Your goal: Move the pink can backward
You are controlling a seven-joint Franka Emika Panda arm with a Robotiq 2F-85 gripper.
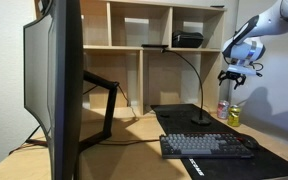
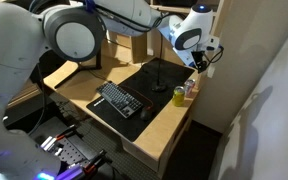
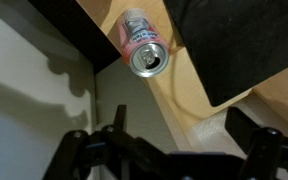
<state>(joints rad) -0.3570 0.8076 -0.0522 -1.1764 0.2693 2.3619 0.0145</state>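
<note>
The pink can (image 3: pixel 140 44) stands upright on the wooden desk, close to the desk's edge, and its silvery top faces the wrist camera. It also shows in both exterior views (image 1: pixel 224 107) (image 2: pixel 191 88), right beside the yellow-green can (image 1: pixel 234 116) (image 2: pixel 179 96). My gripper (image 1: pixel 236 72) (image 2: pixel 202 63) hangs in the air above the cans, apart from them. In the wrist view the gripper (image 3: pixel 169 158) is open and empty, with its dark fingers spread at the bottom of the frame and the pink can beyond them.
A black desk mat (image 1: pixel 199 128) (image 2: pixel 144 85) (image 3: pixel 244 40) carries a keyboard (image 1: pixel 206 145) (image 2: pixel 120 100) and a gooseneck stand (image 1: pixel 200 121). A large monitor (image 1: pixel 54 80) stands on the desk, with a wooden shelf unit (image 1: pixel 154 45) behind. The desk edge and a wall (image 2: pixel 254 100) lie next to the cans.
</note>
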